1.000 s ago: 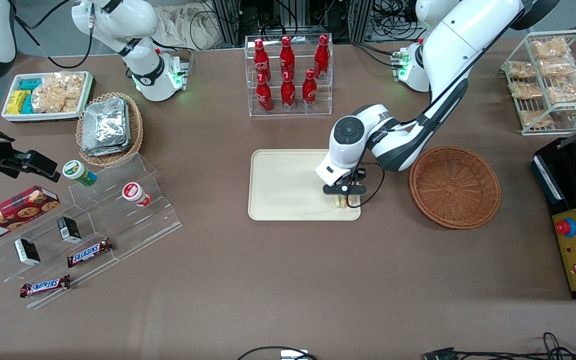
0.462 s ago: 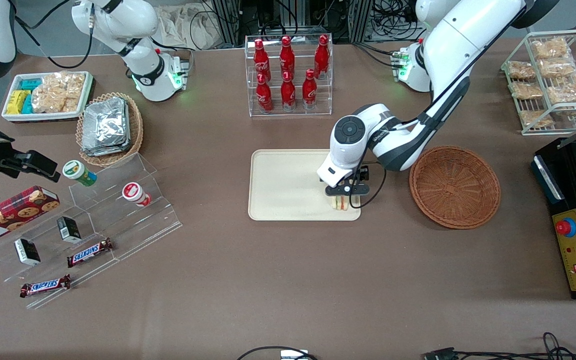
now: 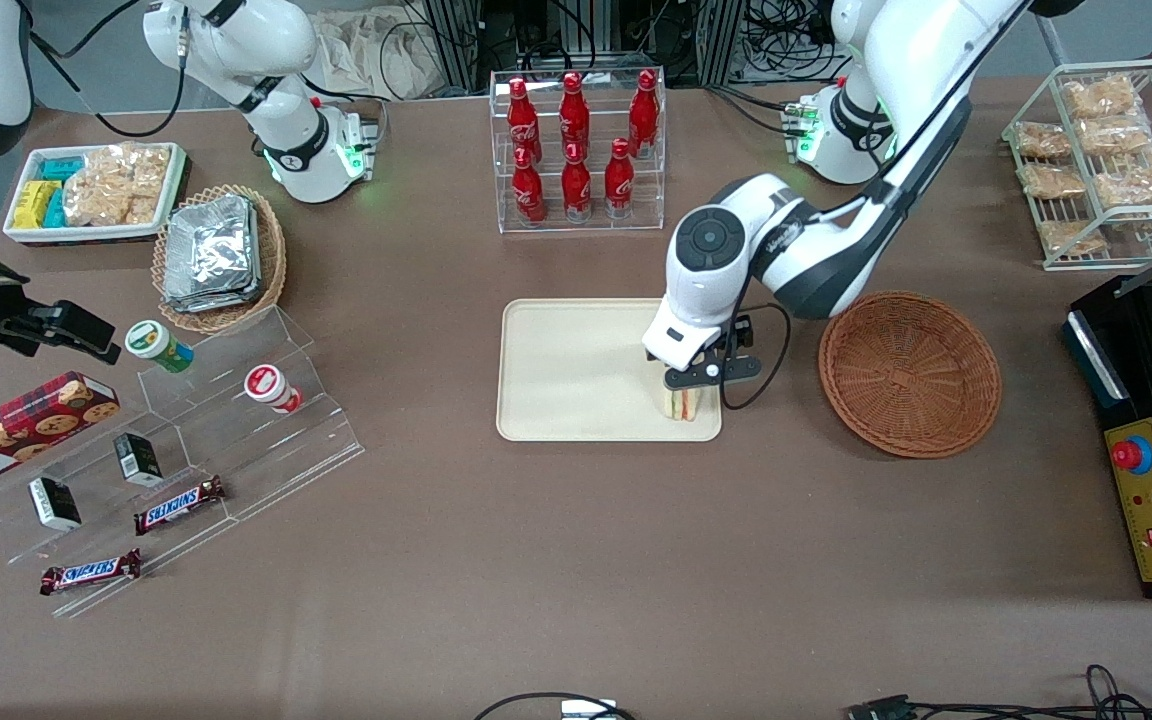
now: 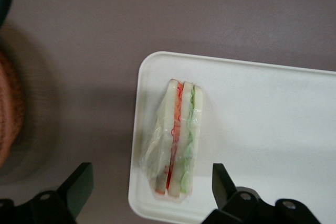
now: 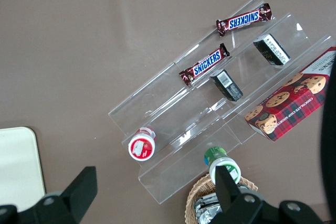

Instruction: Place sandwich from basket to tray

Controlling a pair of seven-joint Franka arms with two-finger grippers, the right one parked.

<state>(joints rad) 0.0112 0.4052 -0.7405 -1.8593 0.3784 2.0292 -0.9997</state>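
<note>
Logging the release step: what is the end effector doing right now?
End effector: open, holding nothing, above the sandwich standing on edge on the tray.

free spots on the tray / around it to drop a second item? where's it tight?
Most of the tray is bare, from its edge toward the parked arm up to the sandwich. The sandwich stands in the corner nearest the basket, with the gripper open just above: tight there. The basket itself is empty. Table nearer the front camera than the tray is bare.

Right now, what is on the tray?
Only the sandwich, standing on edge near a corner of the tray. The open end effector hovers above it, covering part of the tray in the front view.
</note>
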